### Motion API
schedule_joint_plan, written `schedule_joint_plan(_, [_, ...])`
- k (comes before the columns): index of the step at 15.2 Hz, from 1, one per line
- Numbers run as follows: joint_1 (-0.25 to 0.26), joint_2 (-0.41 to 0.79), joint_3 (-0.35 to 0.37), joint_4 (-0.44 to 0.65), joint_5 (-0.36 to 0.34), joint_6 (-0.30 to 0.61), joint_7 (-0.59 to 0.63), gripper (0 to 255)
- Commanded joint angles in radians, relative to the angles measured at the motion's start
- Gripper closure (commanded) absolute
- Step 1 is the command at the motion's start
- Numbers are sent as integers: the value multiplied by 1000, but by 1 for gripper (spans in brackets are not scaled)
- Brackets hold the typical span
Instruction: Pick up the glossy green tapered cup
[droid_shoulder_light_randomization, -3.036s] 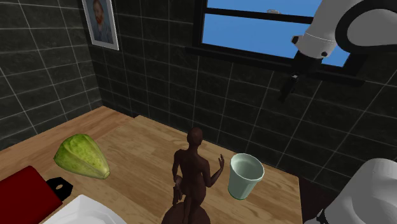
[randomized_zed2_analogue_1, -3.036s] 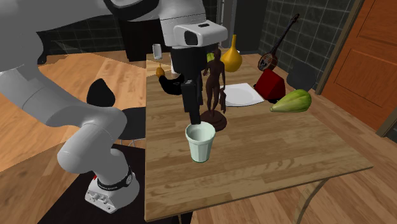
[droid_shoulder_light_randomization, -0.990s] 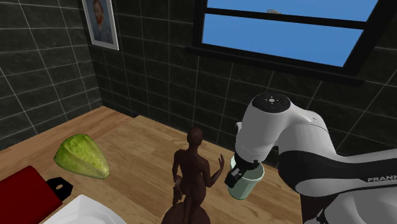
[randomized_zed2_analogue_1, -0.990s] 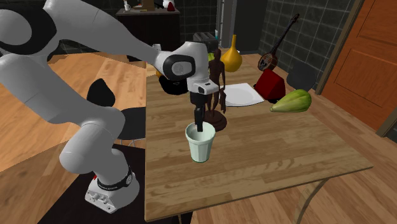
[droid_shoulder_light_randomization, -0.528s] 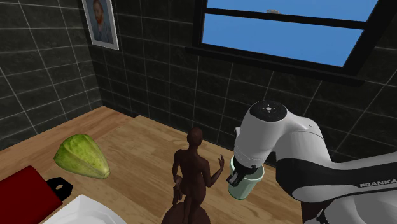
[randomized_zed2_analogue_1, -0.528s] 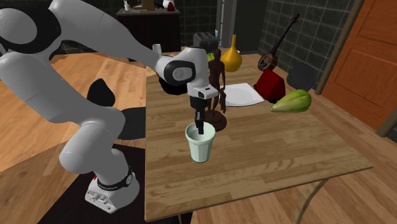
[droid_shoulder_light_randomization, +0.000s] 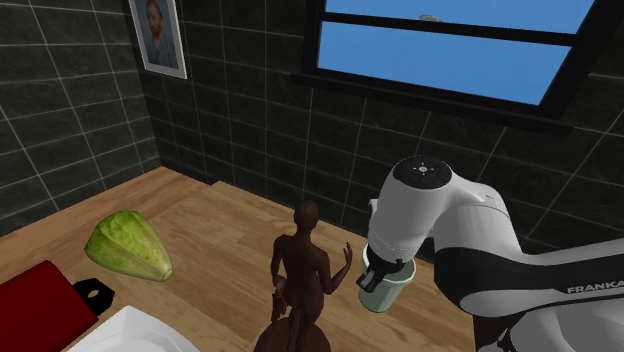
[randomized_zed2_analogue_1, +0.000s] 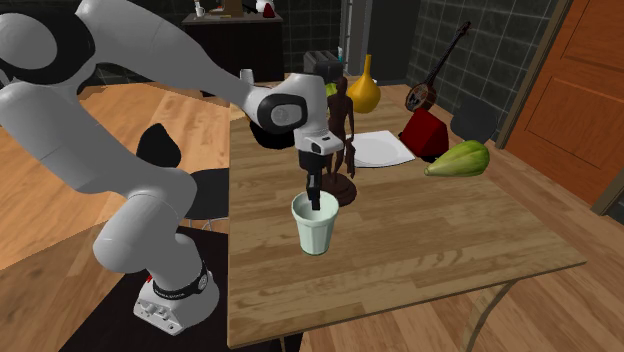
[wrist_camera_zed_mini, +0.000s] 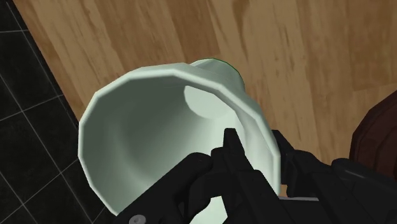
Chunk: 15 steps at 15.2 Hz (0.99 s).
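Since three seconds ago, when the hand hung high above the table near the window, the arm has come down onto the cup and settled. Over the last half second nothing has visibly moved.

Gripper (wrist_camera_zed_mini: 257, 145): straddles the cup wall, one black finger inside the mouth, the other outside. Both look pressed against the wall, so I read it as closed on the rim wall, not just hanging over it.

Cup (randomized_zed2_analogue_1: 315, 235): pale green, tapered, upright, mouth up. It stands on the wooden table (randomized_zed2_analogue_1: 440, 235) near the edge closest to the stand, in the same spot as three seconds ago. Base on the wood, not yet lifted.

Brown figurine (droid_shoulder_light_randomization: 300, 262): just beside the cup, on the shoulder view's left of it. An outstretched hand reaches toward the rim but stays apart from it.

Green gourd-like object (droid_shoulder_light_randomization: 128, 245) and white plate (randomized_zed2_analogue_1: 380, 148): well clear, unmoved.

Reading: approach and closing look finished, and the stillness suggests the grip has seated. Remaining step is a straight vertical lift. Risks: a one-wall pinch may let the cup tilt, and sideways drift could knock the figurine.
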<state>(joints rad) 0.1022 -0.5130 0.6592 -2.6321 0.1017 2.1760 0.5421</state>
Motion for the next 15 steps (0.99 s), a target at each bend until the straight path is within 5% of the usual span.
schedule_joint_plan(1, [4, -13, -8, 12, 2, -24, -6, 255])
schedule_joint_plan(15, [18, -92, -72, 134, 3, -220, -53, 255])
